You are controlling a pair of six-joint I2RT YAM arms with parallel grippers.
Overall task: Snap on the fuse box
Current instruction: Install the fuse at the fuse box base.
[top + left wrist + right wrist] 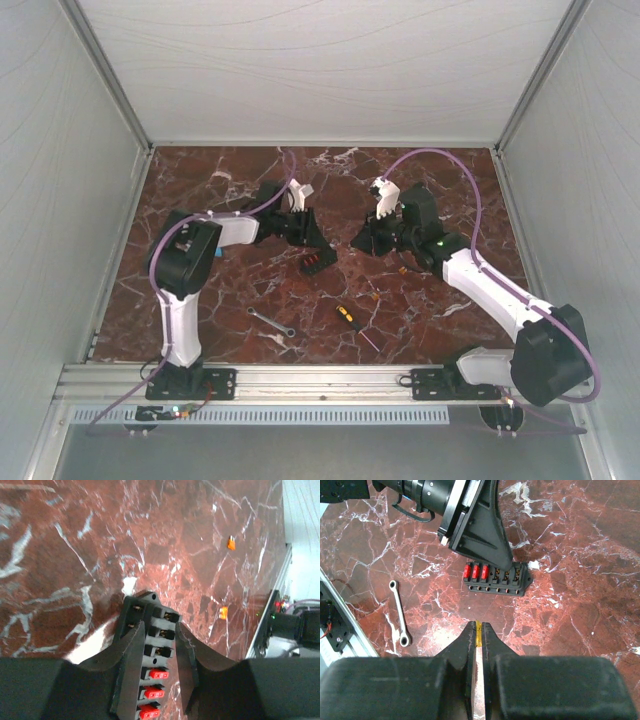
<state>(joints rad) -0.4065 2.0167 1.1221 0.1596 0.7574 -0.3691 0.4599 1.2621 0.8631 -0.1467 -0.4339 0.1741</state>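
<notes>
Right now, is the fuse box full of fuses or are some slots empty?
Partly filled: the fuse box holds three red fuses at one end, and the remaining slots beside them sit bare.

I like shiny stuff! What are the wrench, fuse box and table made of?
The wrench looks like steel, silvery and shiny. The fuse box looks like matte black plastic with moulded slots. The table seems polished marble, red with white veins, maybe only printed.
</notes>
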